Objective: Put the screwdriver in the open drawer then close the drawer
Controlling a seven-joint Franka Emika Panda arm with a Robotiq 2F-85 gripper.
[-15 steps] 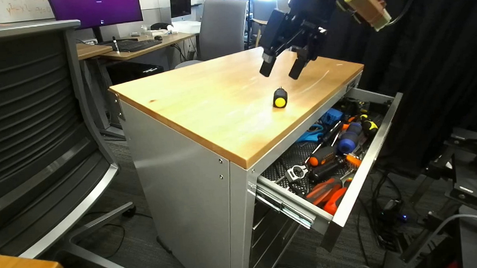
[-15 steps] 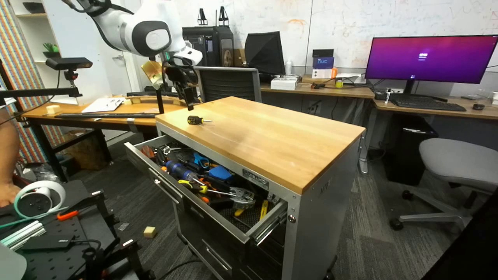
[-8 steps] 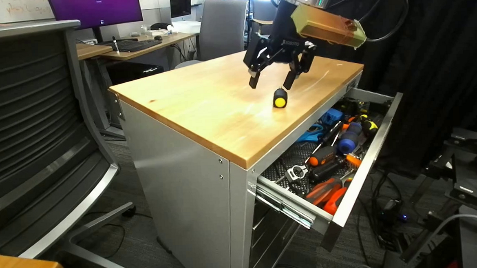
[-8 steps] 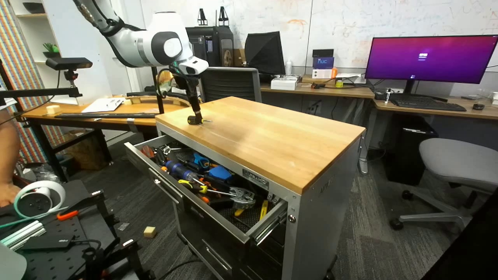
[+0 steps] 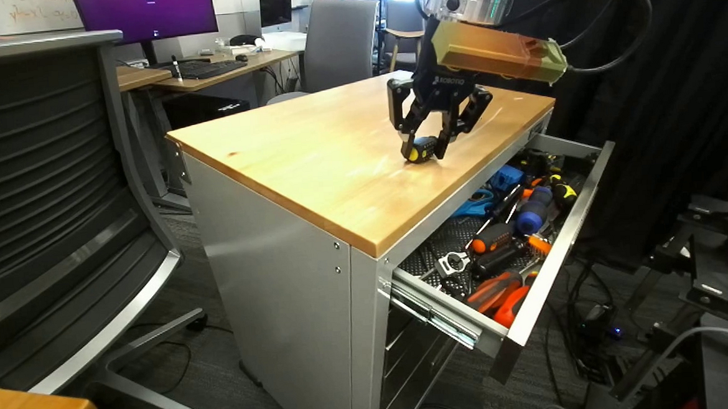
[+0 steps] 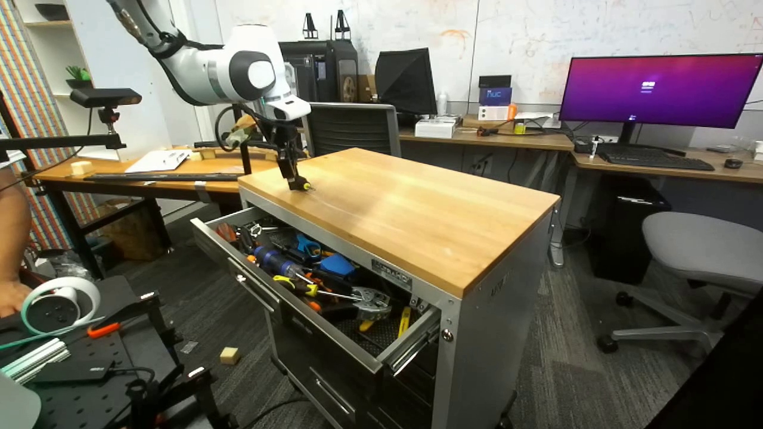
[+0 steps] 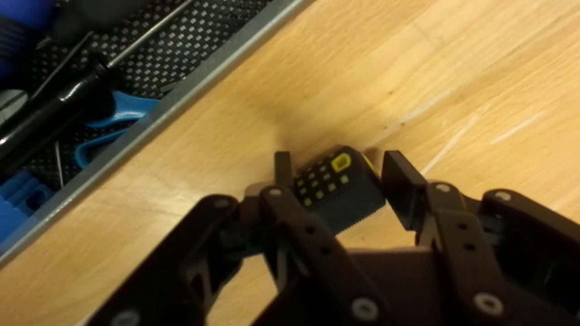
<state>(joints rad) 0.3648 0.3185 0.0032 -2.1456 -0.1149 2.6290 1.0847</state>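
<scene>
The small black-and-yellow screwdriver (image 5: 424, 151) lies on the cabinet's wooden top, near the drawer side. My gripper (image 5: 424, 149) points down at it, one finger on each side. In the wrist view the gripper (image 7: 340, 170) has its jaws partly closed, with both pads against the handle of the screwdriver (image 7: 337, 199), which sits at a slant between them. Its shaft is hidden there. The screwdriver (image 6: 305, 186) shows a yellow part beside the fingers in an exterior view. The topmost drawer (image 5: 563, 239) is pulled open; its front (image 6: 325, 333) also shows.
The drawer holds heaped tools, including a blue-handled driver (image 5: 531, 214) and blue scissors (image 5: 477, 203). The wooden cabinet top (image 6: 405, 202) ends just above the drawer. A mesh chair (image 5: 45, 184) stands beside the cabinet. A black cart (image 6: 119, 369) stands before the drawer.
My gripper has come down onto the cabinet top and its fingers have closed in around the screwdriver. The screwdriver has turned where it lies. The drawer has not moved.
</scene>
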